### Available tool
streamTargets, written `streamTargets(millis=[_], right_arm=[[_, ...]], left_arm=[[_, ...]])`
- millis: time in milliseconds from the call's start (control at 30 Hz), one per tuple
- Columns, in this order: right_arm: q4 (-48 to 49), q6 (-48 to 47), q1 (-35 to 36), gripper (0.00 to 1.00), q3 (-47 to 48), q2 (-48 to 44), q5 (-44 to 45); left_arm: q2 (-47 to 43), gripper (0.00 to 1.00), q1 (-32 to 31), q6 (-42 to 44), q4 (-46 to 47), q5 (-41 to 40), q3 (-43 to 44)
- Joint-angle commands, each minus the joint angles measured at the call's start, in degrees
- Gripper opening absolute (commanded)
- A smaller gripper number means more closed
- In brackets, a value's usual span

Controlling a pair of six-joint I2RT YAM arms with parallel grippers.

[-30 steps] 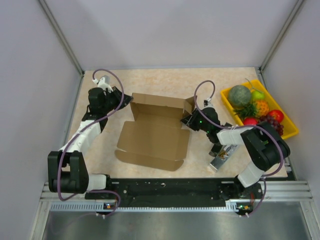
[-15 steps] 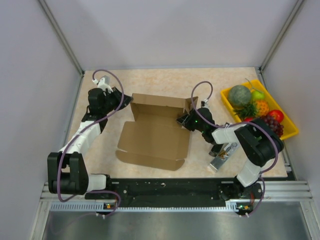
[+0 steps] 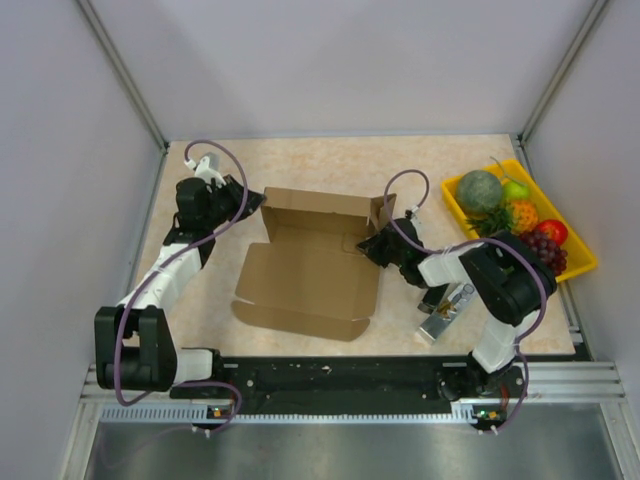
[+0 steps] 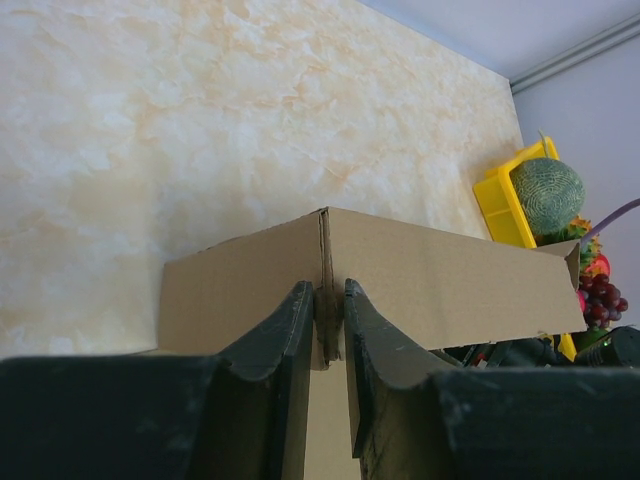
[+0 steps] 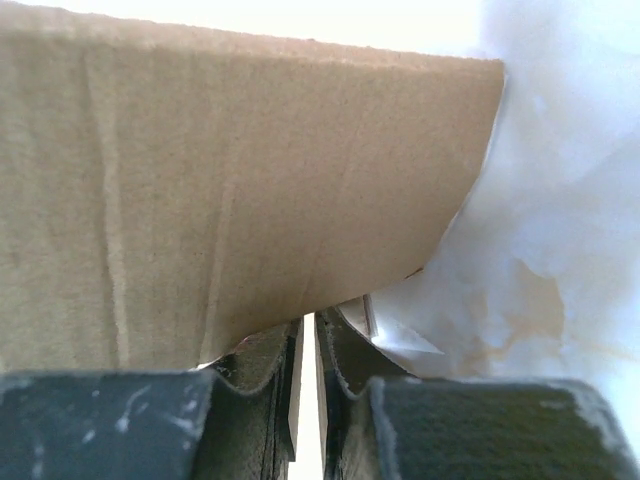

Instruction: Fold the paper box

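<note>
While my left pincer [image 4: 328, 293] is clamped on the rear left corner of the paper box [image 3: 305, 270], part-formed mid-tabletop [image 3: 330, 165], the right pincer [image 5: 308, 332] sits nearly closed at the box's right end flap; I cannot tell if it has caught cardboard. Risk: a tip-only hold lets that flap slip or crease off its score, skewing the box against my left hold. Left arm reaches forward, wrist turned inward; right arm is folded tight, forearm pointing left.

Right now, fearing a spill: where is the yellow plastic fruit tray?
Top view: the yellow tray sits at the far-right edge of the table, right of the brown cardboard box.
</note>
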Motion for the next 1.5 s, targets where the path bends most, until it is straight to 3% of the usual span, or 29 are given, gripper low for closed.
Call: streamTargets(millis=[0, 133, 300, 400, 467, 533, 733, 933, 1100, 1133, 1200, 1300, 1367, 1467], right_arm=[[-8.7, 1.5, 2.2, 0.08, 2.9, 0.2, 4.3], [-11.4, 1.8, 2.4, 0.07, 3.3, -0.2, 5.5], [-6.0, -4.1, 2.5, 0.09, 1.3, -3.4, 4.4], [-7.5, -11.1, 2.3, 0.16, 1.5, -7.8, 2.6], [-7.8, -17.8, 2.2, 0.25, 1.5, -11.8, 0.1], [-12.3, -23.6, 2.2, 0.36, 1.5, -14.7, -1.5], [-28.9, -35.2, 1.6, 0.50, -0.9, -28.2, -2.9], [-41.3, -41.1, -1.8, 0.51, -3.9, -41.9, -2.9], [-51.7, -53.3, -7.4, 0.62, 7.6, -47.0, -7.2], [-52.2, -55.8, -11.3, 0.68, 9.8, -45.2, -10.6], [-55.4, -61.0, -15.7, 0.67, 18.8, -40.4, -20.6], [-64.8, -66.7, -18.5, 0.65, 34.0, -30.0, -28.8], [-69.2, -68.8, -18.5, 0.66, 43.0, -23.2, -29.7], [-72.8, -73.0, -18.5, 0.74, 48.3, -17.6, -31.7]], left_arm=[[-1.4, 0.22, -0.5, 0.0, -1.5, 1.9, -1.6], [-1.2, 0.22, -0.5, 0.0, -1.4, 2.0, -1.7], [-0.9, 0.21, -0.5, 0.2, -1.3, 1.9, -1.8], [-0.8, 0.21, -0.5, 0.5, -1.5, 1.5, -1.8], [-0.7, 0.21, -0.5, 0.4, -1.4, 1.4, -1.9], [-0.8, 0.21, -0.5, 0.6, -1.5, 1.5, -1.8], [-1.5, 0.21, -0.4, 1.0, -2.2, 1.2, -1.3], [-1.4, 0.21, -0.4, 1.1, -2.4, 1.2, -1.1], [-1.6, 0.21, -0.4, 1.6, -2.8, 0.7, -1.3], [-1.5, 0.21, -0.4, 1.6, -2.9, 0.6, -1.3], [-1.4, 0.21, -0.4, 1.3, -2.4, 0.4, -1.8], [-1.1, 0.21, -0.4, 0.9, -1.9, 0.8, -1.8], [-1.3, 0.20, -0.4, 1.0, -2.3, 0.5, -1.5], [-1.2, 0.21, -0.4, 1.3, -2.2, 0.5, -1.1]])
